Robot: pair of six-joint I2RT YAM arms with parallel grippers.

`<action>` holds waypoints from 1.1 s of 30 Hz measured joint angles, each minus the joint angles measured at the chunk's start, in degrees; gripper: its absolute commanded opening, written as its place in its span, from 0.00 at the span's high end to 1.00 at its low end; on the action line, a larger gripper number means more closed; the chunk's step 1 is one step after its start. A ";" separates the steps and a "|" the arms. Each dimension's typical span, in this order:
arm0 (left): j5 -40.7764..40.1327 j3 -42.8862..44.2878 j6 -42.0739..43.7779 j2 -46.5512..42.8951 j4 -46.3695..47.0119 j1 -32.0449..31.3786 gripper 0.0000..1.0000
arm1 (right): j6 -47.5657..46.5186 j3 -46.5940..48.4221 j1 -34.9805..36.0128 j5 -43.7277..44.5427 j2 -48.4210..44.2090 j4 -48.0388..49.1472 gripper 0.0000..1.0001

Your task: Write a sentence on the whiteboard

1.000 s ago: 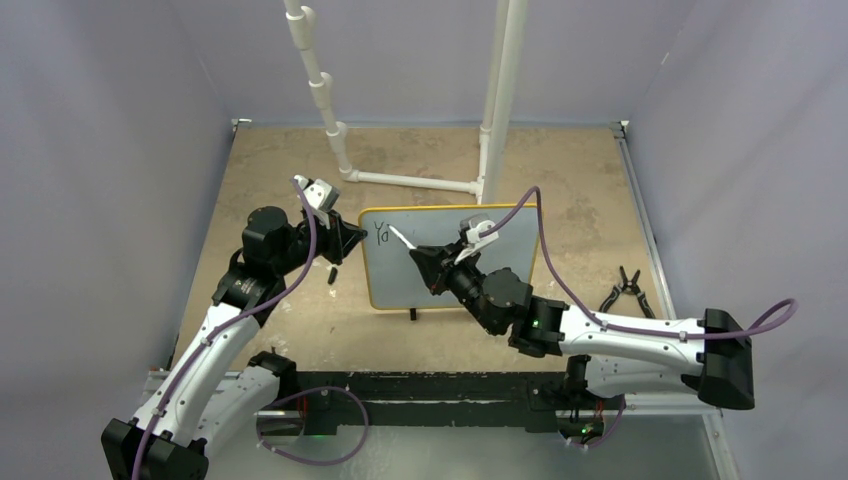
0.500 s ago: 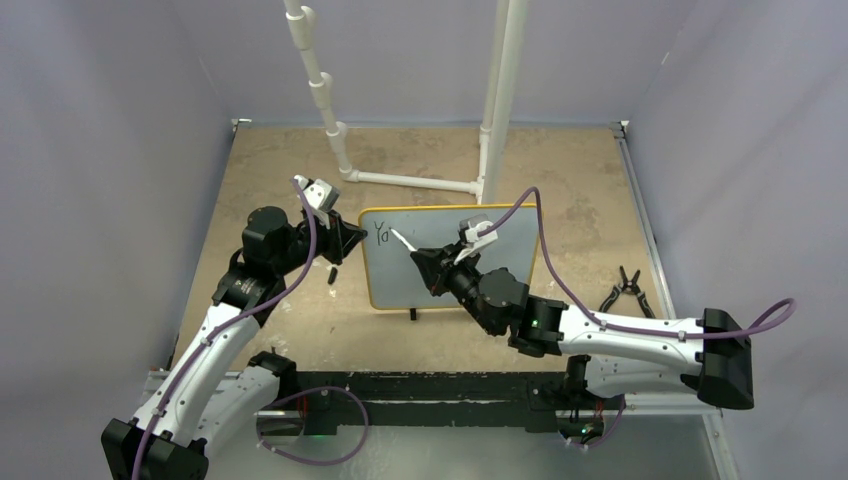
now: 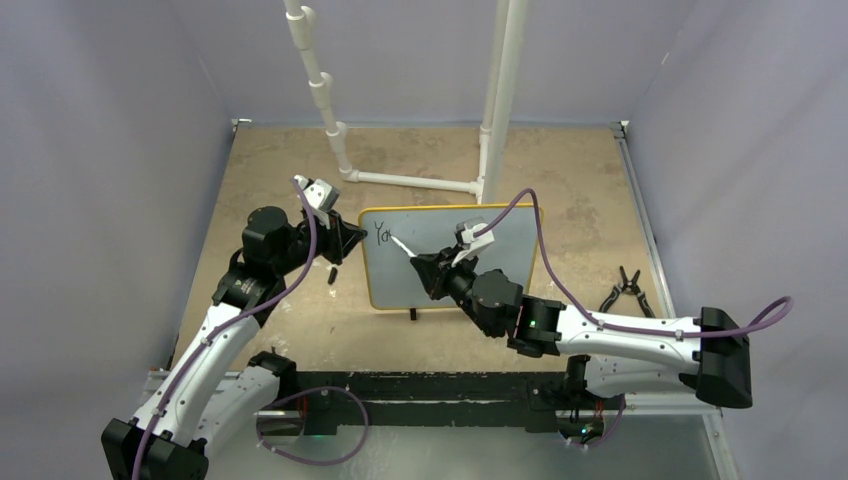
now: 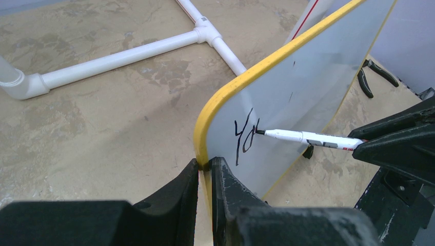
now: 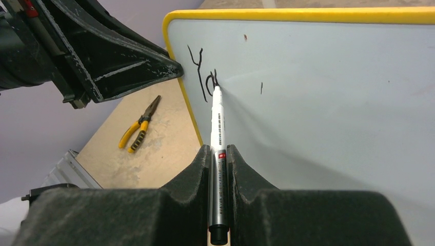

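Observation:
The whiteboard point(image 3: 500, 245), pale grey with a yellow frame, stands upright mid-table; it also shows in the left wrist view point(image 4: 318, 77) and the right wrist view point(image 5: 333, 92). My left gripper point(image 3: 352, 240) is shut on its left yellow edge point(image 4: 205, 154). My right gripper point(image 3: 428, 268) is shut on a white marker point(image 5: 217, 128), whose tip touches the board. The sentence point(image 5: 202, 79) reads "Yo" plus a starting stroke at the board's upper left; it shows in the left wrist view point(image 4: 245, 138) and the top view point(image 3: 381, 235).
A white PVC pipe frame point(image 3: 400, 180) stands behind the board. Black pliers point(image 3: 624, 288) lie on the table at right. Yellow-handled pliers point(image 5: 138, 125) show in the right wrist view. A small black cap-like piece point(image 3: 331, 272) lies left of the board.
The marker tip has moved slightly right and down along the board, adding a stroke after "Yo". The left arm has not moved.

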 measured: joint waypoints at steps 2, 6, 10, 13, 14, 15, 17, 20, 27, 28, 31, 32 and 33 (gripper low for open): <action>-0.02 -0.02 0.00 0.00 0.00 0.00 1.00 | 0.57 -0.02 0.00 -0.09 -0.07 -0.79 1.00; 0.00 -0.02 0.00 0.00 0.02 0.00 1.00 | 1.57 -0.20 0.00 -0.61 -0.13 -2.19 1.00; -0.02 -0.04 0.00 0.00 0.02 0.00 1.00 | 2.47 -0.42 0.00 -0.87 -0.20 -3.28 1.00; 0.00 -0.04 0.00 0.00 0.02 0.00 1.00 | 2.67 -0.42 0.00 -0.83 -0.46 -3.87 1.00; 0.00 -0.04 0.00 0.00 0.02 0.00 1.00 | 2.67 -0.42 0.00 -0.79 -0.59 -4.09 1.00; 0.00 -0.04 0.00 0.00 0.02 0.00 1.00 | 2.69 -0.42 0.00 -0.74 -0.70 -4.24 1.00; -0.02 -0.04 0.00 0.00 0.02 0.00 1.00 | 2.69 -0.42 0.00 -0.55 -0.98 -4.66 1.00; 0.00 -0.04 0.00 0.00 0.04 0.00 1.00 | 2.60 -0.42 0.02 -0.31 -1.27 -4.94 1.00; -0.04 -0.04 0.00 0.00 0.04 0.00 1.00 | 1.64 -0.42 0.11 0.61 -1.62 -4.63 1.00; -0.04 -0.04 0.00 0.00 0.04 0.00 1.00 | 1.40 -0.42 0.15 0.66 -1.62 -4.52 1.00; -0.04 -0.04 0.00 0.00 0.04 0.00 1.00 | 0.66 -0.42 0.28 0.87 -1.62 -4.04 1.00; -0.04 -0.04 0.00 0.00 0.04 0.00 1.00 | 0.50 -0.42 0.28 0.94 -1.62 -3.93 1.00; -0.04 -0.04 0.00 0.00 0.04 0.00 1.00 | 0.28 -0.42 0.28 1.05 -1.62 -3.67 1.00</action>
